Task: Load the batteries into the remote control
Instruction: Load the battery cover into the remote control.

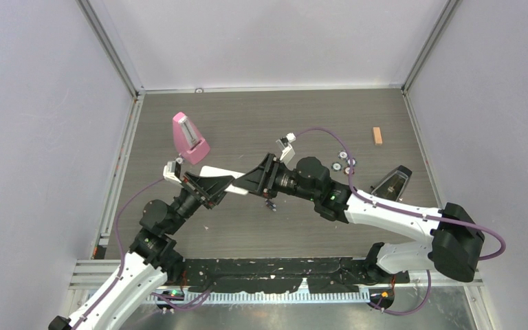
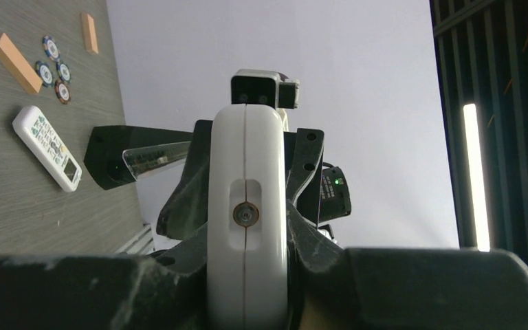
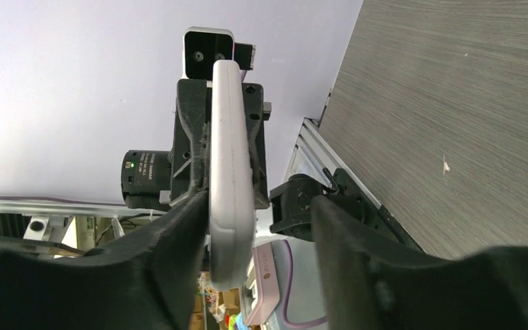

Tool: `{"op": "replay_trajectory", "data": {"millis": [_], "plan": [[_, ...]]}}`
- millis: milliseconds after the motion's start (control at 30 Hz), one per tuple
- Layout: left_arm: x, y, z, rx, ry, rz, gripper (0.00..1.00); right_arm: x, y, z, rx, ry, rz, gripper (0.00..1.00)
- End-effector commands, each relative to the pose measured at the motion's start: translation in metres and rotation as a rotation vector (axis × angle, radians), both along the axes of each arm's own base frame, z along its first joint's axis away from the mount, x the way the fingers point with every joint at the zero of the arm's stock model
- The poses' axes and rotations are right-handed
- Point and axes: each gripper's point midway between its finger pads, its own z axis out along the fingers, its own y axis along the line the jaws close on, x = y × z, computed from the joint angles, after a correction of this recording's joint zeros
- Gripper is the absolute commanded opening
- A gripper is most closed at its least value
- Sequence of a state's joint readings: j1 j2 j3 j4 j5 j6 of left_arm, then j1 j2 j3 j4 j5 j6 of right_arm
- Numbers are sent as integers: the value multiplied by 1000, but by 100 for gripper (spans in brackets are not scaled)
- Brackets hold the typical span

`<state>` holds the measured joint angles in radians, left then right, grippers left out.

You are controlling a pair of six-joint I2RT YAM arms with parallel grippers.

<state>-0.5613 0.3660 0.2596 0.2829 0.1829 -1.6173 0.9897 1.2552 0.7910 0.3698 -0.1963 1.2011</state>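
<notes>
The long white remote control is held off the table between both arms. In the left wrist view it runs lengthwise away from the camera, with a small round screw in a recess partway along it. My left gripper is shut on it, one finger pressed on each side; in the top view this gripper is at the remote's left part. In the right wrist view the remote is edge-on. My right gripper is open: the remote lies against one finger and the other finger stands apart. A tiny dark piece lies under the right gripper; I cannot tell if it is a battery.
A pink metronome stands behind the left gripper. A dark metronome, poker chips and a wooden block sit to the right. A shorter remote with a display lies on the table near the chips.
</notes>
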Motion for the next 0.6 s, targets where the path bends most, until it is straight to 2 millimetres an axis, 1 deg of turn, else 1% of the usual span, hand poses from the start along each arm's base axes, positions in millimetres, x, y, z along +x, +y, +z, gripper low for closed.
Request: {"op": "replay_trajectory", "data": {"millis": [0,67,133,233,300,367,433,500,533,567], "plan": [[-18,-1,26,-57,-70,-60,0,-8,-8,11,9,-57,2,73],[-18,-1,23,-52,-68,-56,0,-11,-13,22,33,-83,0,82],[-17,0,20,-40,-66,-46,0,-14,-20,33,56,-107,0,87],[-17,1,19,-24,-73,-40,0,-21,-28,47,87,-134,9,91],[-18,1,19,-17,-77,-42,0,-26,-33,50,90,-147,18,92],[-19,1,18,-11,-81,-44,0,-29,-36,48,80,-157,26,93],[-21,1,20,-14,-88,-50,0,-32,-38,46,69,-175,40,91],[-22,1,21,-16,-93,-52,0,-36,-37,44,53,-206,65,82],[-23,2,22,-17,-94,-53,0,-36,-37,40,31,-214,72,80],[-23,2,22,-18,-93,-51,0,-36,-37,42,28,-217,74,79]]}}
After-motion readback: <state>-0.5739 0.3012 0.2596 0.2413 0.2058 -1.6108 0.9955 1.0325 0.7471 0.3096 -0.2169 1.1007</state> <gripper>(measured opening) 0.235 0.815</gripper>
